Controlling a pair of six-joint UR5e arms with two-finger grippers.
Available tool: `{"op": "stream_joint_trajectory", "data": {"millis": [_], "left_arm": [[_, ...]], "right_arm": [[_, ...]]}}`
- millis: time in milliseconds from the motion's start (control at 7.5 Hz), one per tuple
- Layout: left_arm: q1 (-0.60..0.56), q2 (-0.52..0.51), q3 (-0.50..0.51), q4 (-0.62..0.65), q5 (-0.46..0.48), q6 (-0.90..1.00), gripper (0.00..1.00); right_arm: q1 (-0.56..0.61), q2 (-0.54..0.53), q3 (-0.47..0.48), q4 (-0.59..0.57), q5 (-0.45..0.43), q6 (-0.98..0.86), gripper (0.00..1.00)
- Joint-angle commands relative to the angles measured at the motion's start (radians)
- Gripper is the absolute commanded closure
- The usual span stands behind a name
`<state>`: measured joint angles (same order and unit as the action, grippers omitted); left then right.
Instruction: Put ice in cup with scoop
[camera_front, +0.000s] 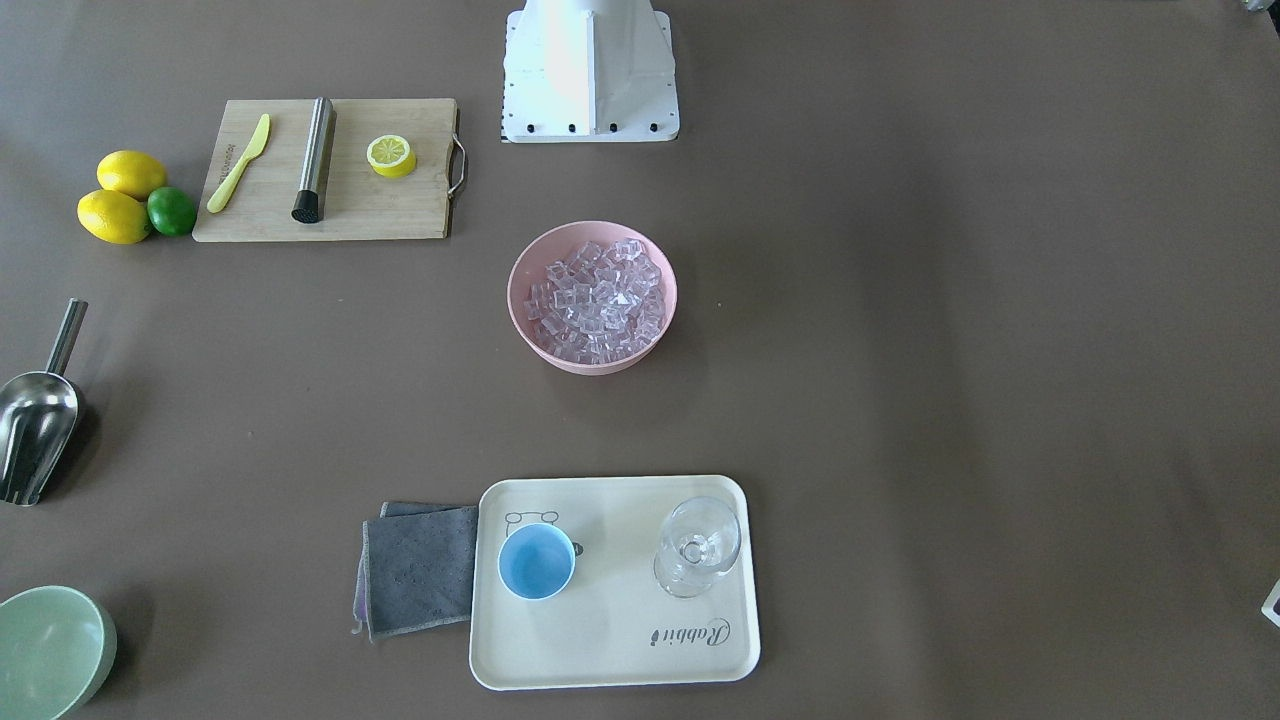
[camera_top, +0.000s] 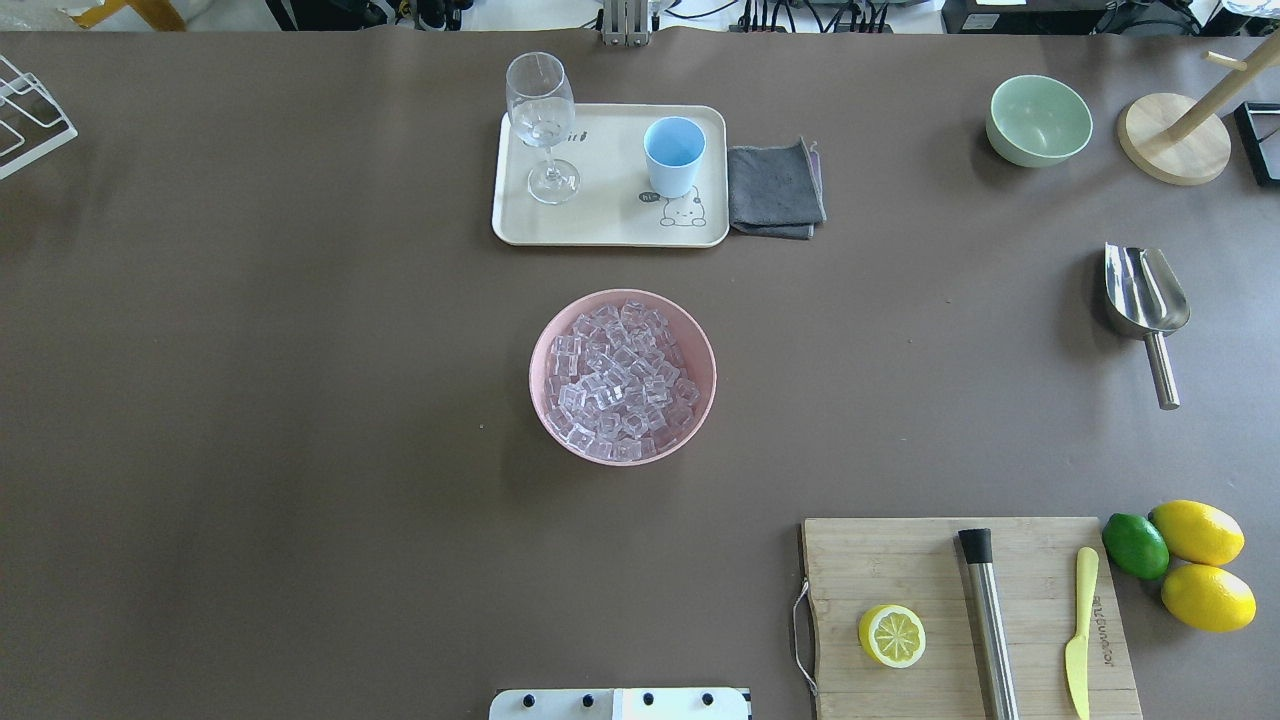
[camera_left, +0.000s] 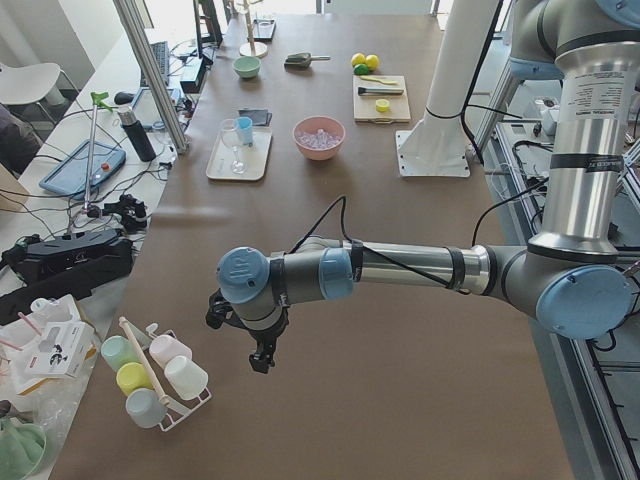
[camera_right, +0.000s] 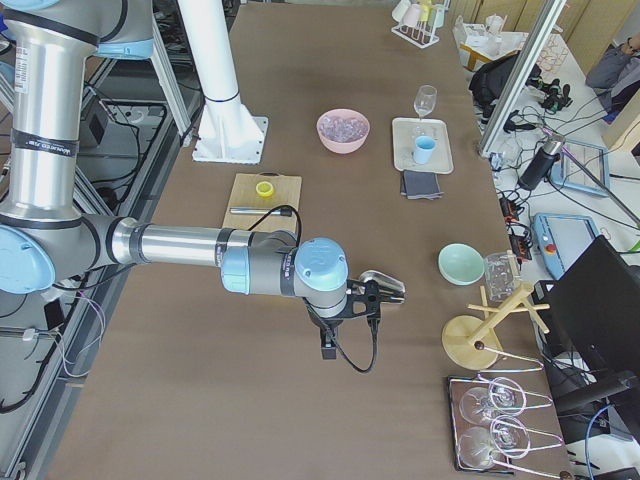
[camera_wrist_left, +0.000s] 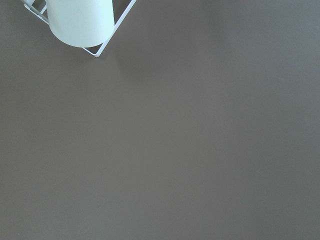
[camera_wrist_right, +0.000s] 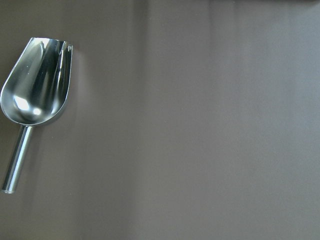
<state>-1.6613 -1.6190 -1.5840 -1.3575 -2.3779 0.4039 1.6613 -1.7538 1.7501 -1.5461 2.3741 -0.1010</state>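
The ice (camera_top: 620, 378) fills a pink bowl (camera_top: 537, 380) at the table's middle; it also shows in the front view (camera_front: 598, 298). The light-blue cup (camera_top: 673, 155) stands upright and empty on a cream tray (camera_top: 600, 225). The silver scoop (camera_top: 1145, 295) lies on the table at the robot's right, and shows at the left of the right wrist view (camera_wrist_right: 37, 85). My right gripper (camera_right: 327, 348) hangs over the table beside the scoop (camera_right: 385, 283), apart from it. My left gripper (camera_left: 262, 358) hangs far off at the table's left end. I cannot tell whether either is open or shut.
A stemmed glass (camera_top: 541, 120) shares the tray, with a grey cloth (camera_top: 775, 188) beside it. A pale-green bowl (camera_top: 1038, 120) stands beyond the scoop. A cutting board (camera_top: 960, 610) holds a steel cylinder, knife and lemon half. A mug rack (camera_left: 150, 375) stands near my left gripper.
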Motion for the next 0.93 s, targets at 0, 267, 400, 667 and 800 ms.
{"op": "stream_joint_trajectory", "data": {"millis": [0, 267, 400, 667, 800], "left_arm": [[0.000, 0.001, 0.002, 0.000, 0.000, 0.001, 0.01], [0.000, -0.001, -0.002, 0.000, 0.000, 0.000, 0.01], [0.003, -0.001, -0.001, -0.002, 0.000, 0.001, 0.01], [0.006, -0.002, -0.001, -0.003, -0.001, 0.001, 0.01], [0.008, -0.002, -0.007, -0.003, -0.006, 0.000, 0.01]], "right_arm": [[0.000, -0.003, 0.000, 0.000, 0.005, -0.005, 0.00], [0.000, -0.001, 0.002, 0.000, 0.003, -0.003, 0.00], [0.000, 0.000, 0.002, 0.000, 0.004, -0.003, 0.00], [0.000, -0.003, 0.005, 0.001, 0.004, -0.003, 0.00], [0.000, -0.003, 0.008, 0.001, 0.004, -0.003, 0.00]]}}
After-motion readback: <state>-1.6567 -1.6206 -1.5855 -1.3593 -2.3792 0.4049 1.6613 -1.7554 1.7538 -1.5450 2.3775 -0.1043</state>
